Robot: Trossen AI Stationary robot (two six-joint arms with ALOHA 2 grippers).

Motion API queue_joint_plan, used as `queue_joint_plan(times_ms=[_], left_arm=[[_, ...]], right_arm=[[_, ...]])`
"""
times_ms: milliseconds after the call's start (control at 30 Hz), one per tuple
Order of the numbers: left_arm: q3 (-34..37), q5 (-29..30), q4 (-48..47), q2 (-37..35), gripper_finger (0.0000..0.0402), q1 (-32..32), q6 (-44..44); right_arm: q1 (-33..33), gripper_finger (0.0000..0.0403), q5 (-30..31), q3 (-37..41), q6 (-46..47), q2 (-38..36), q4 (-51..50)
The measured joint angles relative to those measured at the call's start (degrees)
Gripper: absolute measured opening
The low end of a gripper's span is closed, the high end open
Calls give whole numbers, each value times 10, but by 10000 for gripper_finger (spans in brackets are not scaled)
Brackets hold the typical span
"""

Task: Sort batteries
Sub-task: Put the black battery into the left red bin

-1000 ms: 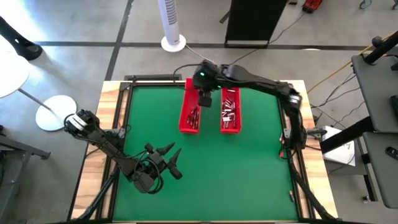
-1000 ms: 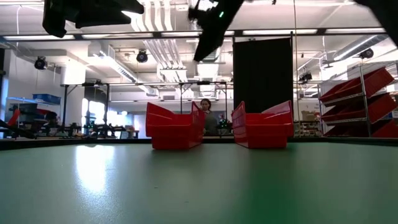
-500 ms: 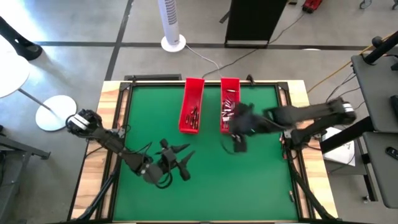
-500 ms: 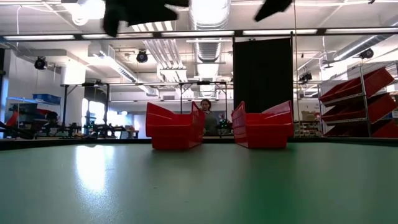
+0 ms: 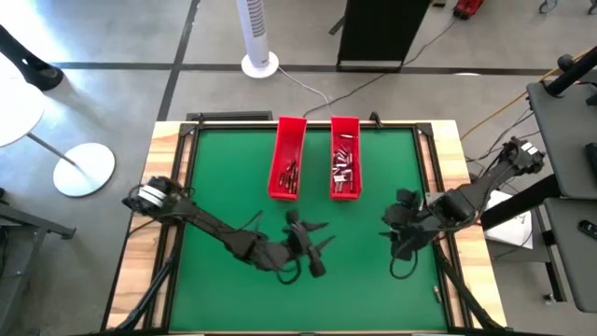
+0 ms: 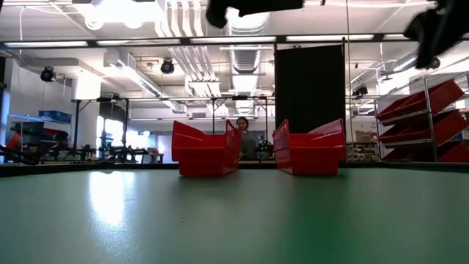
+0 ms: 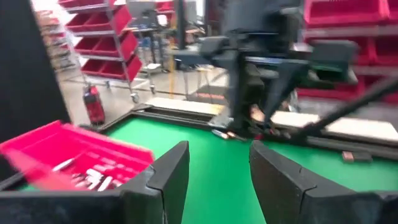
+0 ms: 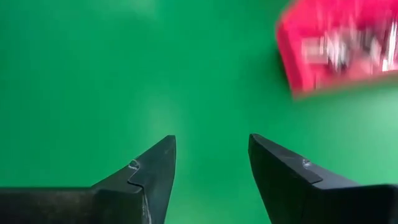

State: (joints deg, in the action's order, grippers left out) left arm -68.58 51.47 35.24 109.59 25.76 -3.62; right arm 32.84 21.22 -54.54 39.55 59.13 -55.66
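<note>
Both hands hang open and empty over the green bench.
The batteries lie in two red trays ahead of the left hand and right hand.

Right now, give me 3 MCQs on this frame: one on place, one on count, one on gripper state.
1. Where are the batteries?
A. loose on the green mat
B. inside the red trays
C. in the grippers

2. How many red trays sit on the table?
A. one
B. two
C. four

3. How do the right gripper's fingers stand?
A. apart, nothing between
B. clamped on a battery
C. clamped on a tray

Key: 1 B, they lie in the left tray and right tray. 2 B, two side by side at the far edge. 3 A, the right gripper shows only bare green mat between its fingers; the left gripper is open too.
</note>
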Motion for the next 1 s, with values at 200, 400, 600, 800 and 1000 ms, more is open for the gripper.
queue_joint_plan(times_ms=[200, 400, 600, 800, 1000], left_arm=[[-79, -60, -114, 28, 149, 2, 25], [-44, -120, -102, 16, 149, -7, 14], [-23, -182, -62, 5, 149, -10, 17], [-25, -192, -63, -9, 149, 2, 27], [-35, -193, -64, -9, 149, 10, 44]], right_arm=[[2, 223, -88, -14, 105, 54, -96], [2, 258, -165, -40, 145, 123, -152], [-3, 299, -255, -18, 178, 155, -175], [-21, 336, -302, 23, 157, 171, -176], [-67, 354, -307, 72, 96, 197, -177]])
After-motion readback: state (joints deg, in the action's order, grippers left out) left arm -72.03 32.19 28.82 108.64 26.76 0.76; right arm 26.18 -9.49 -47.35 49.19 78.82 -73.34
